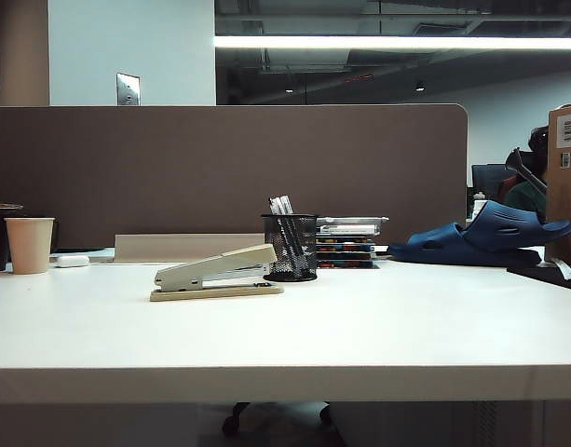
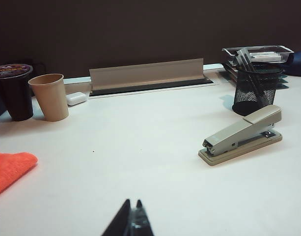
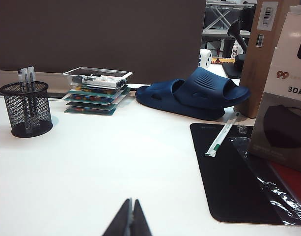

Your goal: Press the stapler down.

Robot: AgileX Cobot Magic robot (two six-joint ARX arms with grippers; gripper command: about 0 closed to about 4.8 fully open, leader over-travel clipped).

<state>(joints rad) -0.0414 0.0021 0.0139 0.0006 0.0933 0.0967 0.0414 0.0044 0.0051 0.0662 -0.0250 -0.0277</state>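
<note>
Stapler (image 1: pixel 216 274) sits mid-surface in the exterior view, just in front of a mesh pen cup (image 1: pixel 290 247), its hinge end toward the paper cup (image 1: pixel 30 244) at far left. Its beige-grey top arm is hinged up at a shallow slant over a flat tan base, so nothing is pressed yet. Neither of my arms shows in this view.

From my left wrist, the stapler (image 2: pixel 241 134) lies well apart from my left gripper (image 2: pixel 131 216), off to one side, with bare white surface (image 2: pixel 140 147) between. Those jaws are together, tips touching or nearly so. An orange cloth (image 2: pixel 10 168) lies on the other side, out of the path.

From my right wrist, the stapler is not visible; I see the pen cup (image 3: pixel 27 108), a blue slipper (image 3: pixel 194 94) and a black mat (image 3: pixel 229 172). My right gripper (image 3: pixel 130 216) hangs low over the surface, jaws together as well.

I judge the left arm the better placed. To press well, I should keep the jaws closed, come over the raised front of the top arm and push straight down, centred across its width so the base does not skid or tip.
</note>
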